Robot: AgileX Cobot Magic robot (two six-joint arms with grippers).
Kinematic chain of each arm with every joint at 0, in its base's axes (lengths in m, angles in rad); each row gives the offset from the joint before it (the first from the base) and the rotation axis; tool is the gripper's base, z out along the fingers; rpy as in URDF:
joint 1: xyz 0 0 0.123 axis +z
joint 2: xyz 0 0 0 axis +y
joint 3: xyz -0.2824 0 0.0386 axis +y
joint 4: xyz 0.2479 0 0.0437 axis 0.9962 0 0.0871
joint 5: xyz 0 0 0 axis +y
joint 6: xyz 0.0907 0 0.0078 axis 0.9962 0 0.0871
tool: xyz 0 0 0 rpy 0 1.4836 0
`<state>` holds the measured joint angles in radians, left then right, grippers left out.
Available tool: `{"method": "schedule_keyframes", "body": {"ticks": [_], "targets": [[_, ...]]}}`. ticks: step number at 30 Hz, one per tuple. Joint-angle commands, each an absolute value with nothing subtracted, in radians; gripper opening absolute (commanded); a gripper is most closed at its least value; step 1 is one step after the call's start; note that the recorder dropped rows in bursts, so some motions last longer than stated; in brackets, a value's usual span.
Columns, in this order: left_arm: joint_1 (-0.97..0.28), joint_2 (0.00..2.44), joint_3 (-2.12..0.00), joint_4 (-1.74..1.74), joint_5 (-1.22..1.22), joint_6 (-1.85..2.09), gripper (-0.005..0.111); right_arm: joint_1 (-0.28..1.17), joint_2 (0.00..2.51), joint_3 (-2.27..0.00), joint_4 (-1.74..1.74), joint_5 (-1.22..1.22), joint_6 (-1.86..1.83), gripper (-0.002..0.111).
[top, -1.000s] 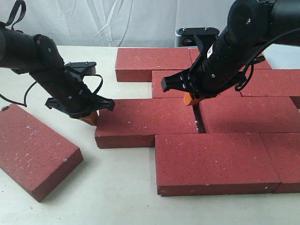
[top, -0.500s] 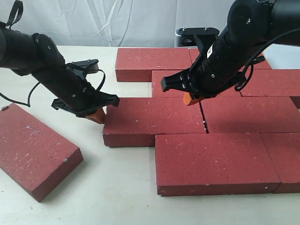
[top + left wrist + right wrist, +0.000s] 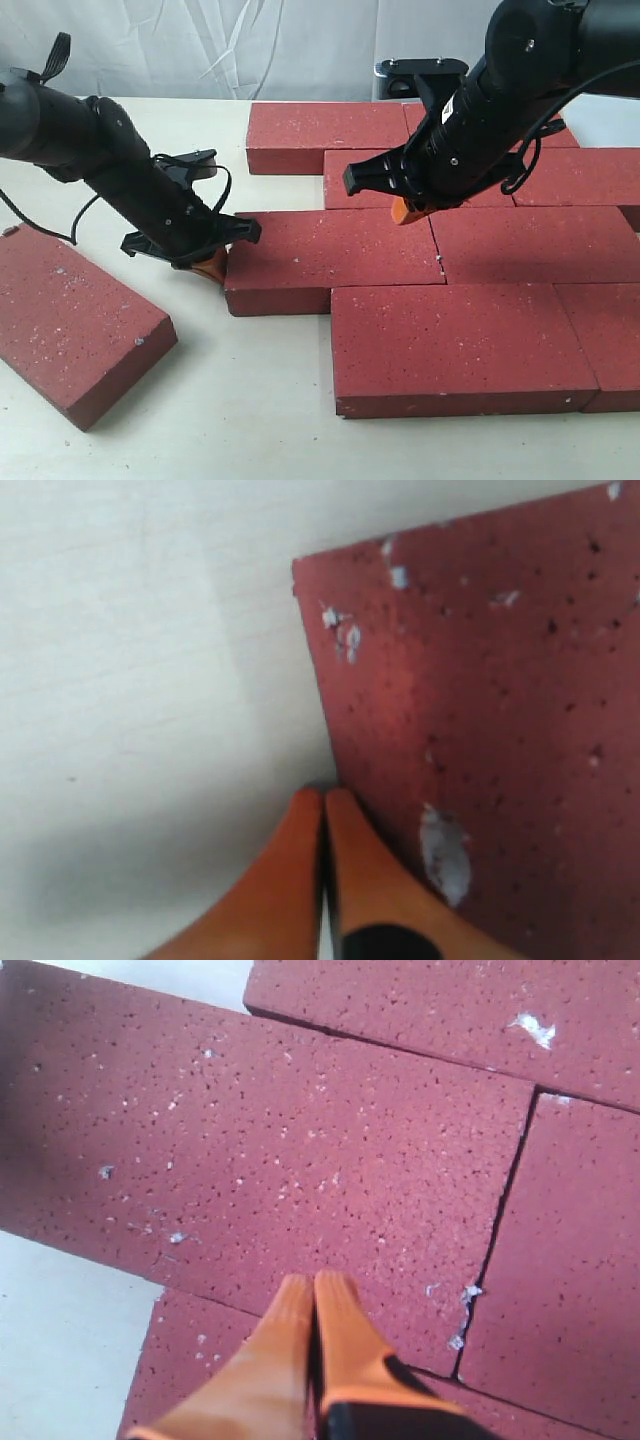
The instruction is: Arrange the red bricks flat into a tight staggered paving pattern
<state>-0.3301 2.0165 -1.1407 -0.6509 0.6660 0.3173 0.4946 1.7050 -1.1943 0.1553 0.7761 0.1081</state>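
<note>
Several dark-red bricks lie flat in staggered rows on the right of the table. The middle-row brick point(image 3: 330, 255) now butts against its right neighbour point(image 3: 530, 243). My left gripper point(image 3: 212, 266) is shut, its orange fingertips point(image 3: 322, 810) pressed to that brick's point(image 3: 480, 730) left end at table level. My right gripper point(image 3: 402, 212) is shut too, its tips point(image 3: 315, 1295) hovering over the same brick's point(image 3: 270, 1150) far edge by the joint. One loose brick point(image 3: 75, 320) lies askew at the front left.
Front-row bricks point(image 3: 455, 345) and back-row bricks point(image 3: 325, 135) frame the pushed one. A black device point(image 3: 400, 75) stands behind the back row. White cloth hangs at the back. Bare table point(image 3: 230, 400) shows at the front left.
My left gripper has pushed the middle-row brick to the right, closing the gap with its right neighbour. The right arm has stayed still.
</note>
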Motion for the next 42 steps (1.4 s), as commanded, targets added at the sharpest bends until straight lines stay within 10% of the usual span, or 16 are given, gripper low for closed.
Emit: {"method": "schedule_keyframes", "body": {"ticks": [1,42], "targets": [[-0.341,2.018,-1.143,-0.697,0.688,0.355,0.0,0.489,1.69,-1.191,0.151,0.769,0.106,-0.001],[-0.356,2.025,-1.165,-0.713,0.714,0.433,0.0,0.489,1.69,-1.191,0.151,0.769,0.106,-0.001]]}}
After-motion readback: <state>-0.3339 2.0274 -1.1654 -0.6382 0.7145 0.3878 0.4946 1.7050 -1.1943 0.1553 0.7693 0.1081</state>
